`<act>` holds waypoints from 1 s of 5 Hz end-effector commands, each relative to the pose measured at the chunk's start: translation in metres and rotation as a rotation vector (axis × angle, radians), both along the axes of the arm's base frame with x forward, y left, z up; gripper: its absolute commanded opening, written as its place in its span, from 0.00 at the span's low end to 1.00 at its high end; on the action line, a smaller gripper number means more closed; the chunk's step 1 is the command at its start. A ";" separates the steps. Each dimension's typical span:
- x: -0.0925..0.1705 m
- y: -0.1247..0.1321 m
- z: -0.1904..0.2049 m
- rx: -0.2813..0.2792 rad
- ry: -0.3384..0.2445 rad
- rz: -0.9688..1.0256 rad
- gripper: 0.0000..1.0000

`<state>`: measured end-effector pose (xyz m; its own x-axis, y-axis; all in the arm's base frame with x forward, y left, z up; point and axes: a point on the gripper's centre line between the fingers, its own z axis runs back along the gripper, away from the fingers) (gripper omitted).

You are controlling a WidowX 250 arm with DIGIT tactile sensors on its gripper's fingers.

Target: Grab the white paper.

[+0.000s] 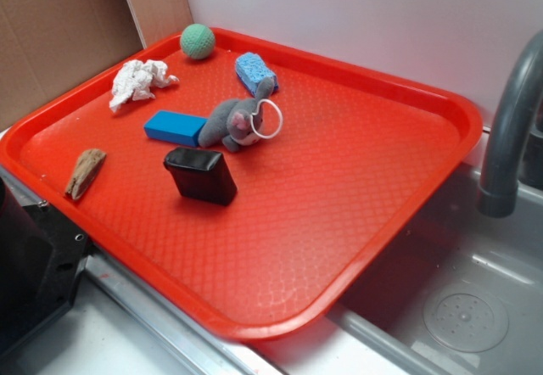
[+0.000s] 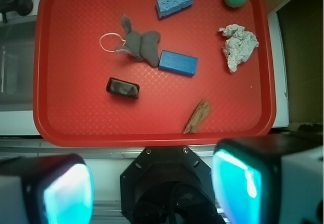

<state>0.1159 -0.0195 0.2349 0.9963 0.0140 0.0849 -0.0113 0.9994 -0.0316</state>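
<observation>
The white paper (image 1: pixel 138 81) is a crumpled lumpy wad lying at the back left of the red tray (image 1: pixel 339 222), near the green ball. It also shows in the wrist view (image 2: pixel 239 45) at the upper right. My gripper (image 2: pixel 157 188) is open and empty, its two fingers with cyan pads (image 2: pixel 68 193) spread wide at the bottom of the wrist view. It hovers high above the robot base, short of the tray's near edge and far from the paper. The gripper does not show in the exterior view.
On the tray lie a green ball (image 1: pixel 197 41), a blue sponge (image 1: pixel 254 72), a blue block (image 1: pixel 175 126), a grey plush toy with a white ring (image 1: pixel 240 123), a black box (image 1: pixel 201 175) and a wood piece (image 1: pixel 85 172). A sink and grey faucet (image 1: pixel 509 129) stand to the right.
</observation>
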 end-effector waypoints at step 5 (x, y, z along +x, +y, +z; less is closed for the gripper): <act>0.070 0.137 -0.106 0.055 -0.178 0.560 1.00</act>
<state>0.1877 0.1116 0.1184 0.8112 0.5368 0.2319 -0.5459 0.8373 -0.0283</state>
